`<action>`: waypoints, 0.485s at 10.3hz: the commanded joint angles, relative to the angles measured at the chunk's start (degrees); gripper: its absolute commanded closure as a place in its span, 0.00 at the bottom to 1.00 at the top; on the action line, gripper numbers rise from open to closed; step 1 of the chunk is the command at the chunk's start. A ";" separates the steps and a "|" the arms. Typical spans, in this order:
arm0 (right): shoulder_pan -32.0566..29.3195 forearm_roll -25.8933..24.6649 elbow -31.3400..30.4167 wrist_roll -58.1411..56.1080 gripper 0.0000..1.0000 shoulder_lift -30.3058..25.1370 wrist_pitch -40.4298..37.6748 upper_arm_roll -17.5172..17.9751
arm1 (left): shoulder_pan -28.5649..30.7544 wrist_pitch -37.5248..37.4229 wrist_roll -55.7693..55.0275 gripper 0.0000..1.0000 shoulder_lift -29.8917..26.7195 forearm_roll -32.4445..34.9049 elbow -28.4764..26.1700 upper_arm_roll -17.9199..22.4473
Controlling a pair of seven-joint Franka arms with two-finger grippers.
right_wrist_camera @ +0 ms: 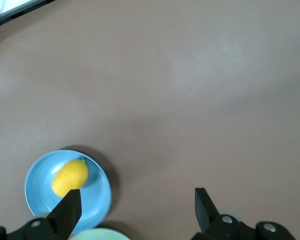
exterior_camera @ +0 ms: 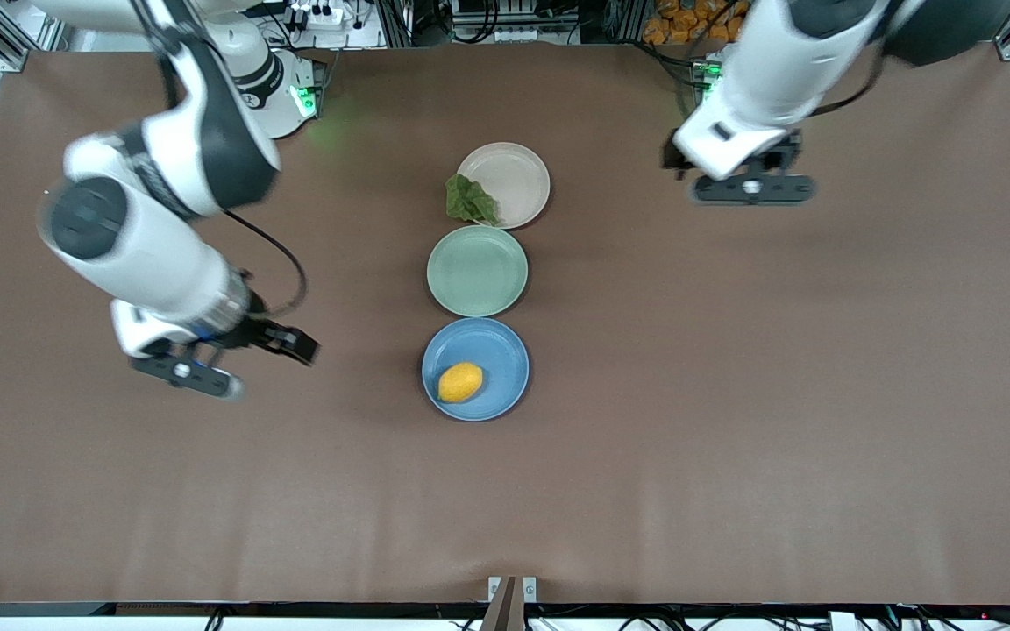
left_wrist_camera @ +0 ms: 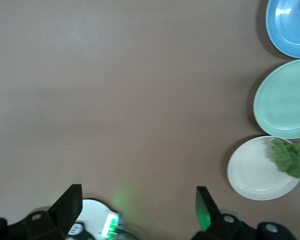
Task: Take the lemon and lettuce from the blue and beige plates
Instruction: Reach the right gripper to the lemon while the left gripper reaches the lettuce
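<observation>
- Three plates in a row down the middle of the brown table (exterior_camera: 733, 421), each just beside the next
- Blue plate (exterior_camera: 492, 350) nearest the front cam, w/ the lemon (exterior_camera: 460, 382) lying in it, on the part of the plate toward the right arm's end
- Mint-green plate (exterior_camera: 477, 270) in the middle, nothing in it
- Beige plate (exterior_camera: 509, 180) farthest from the front cam; lettuce (exterior_camera: 470, 201) sits on its rim at the edge nearest the green plate, leaf hanging partly off toward the right arm's end
- Right gripper (exterior_camera: 207, 372) up over bare table, toward the right arm's end from the blue plate, well apart from it; fingers (right_wrist_camera: 66, 212) spread wide, nothing between them
- Right wrist cam looks down on lemon and blue plate just past one fingertip
- Left gripper (exterior_camera: 752, 187) over bare table toward the left arm's end, about level w/ the beige plate, well apart from it; fingers (left_wrist_camera: 69, 206) wide apart too, holding nothing
- Left wrist cam catches all three plates at its edge, lettuce on the beige one
</observation>
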 commanded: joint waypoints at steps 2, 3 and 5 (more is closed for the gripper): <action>3.59 -0.90 8.46 14.90 0.00 11.30 5.93 -0.05 | -0.82 17.74 -18.80 0.00 1.83 -1.53 -12.79 -10.86; 5.00 -0.82 8.46 21.14 0.00 13.50 10.16 -0.05 | -1.87 20.84 -22.95 0.00 4.11 -0.48 -14.31 -12.02; 7.20 -0.55 8.46 27.77 0.00 16.59 14.84 0.03 | -5.12 26.37 -32.61 0.00 9.64 -0.03 -14.32 -12.99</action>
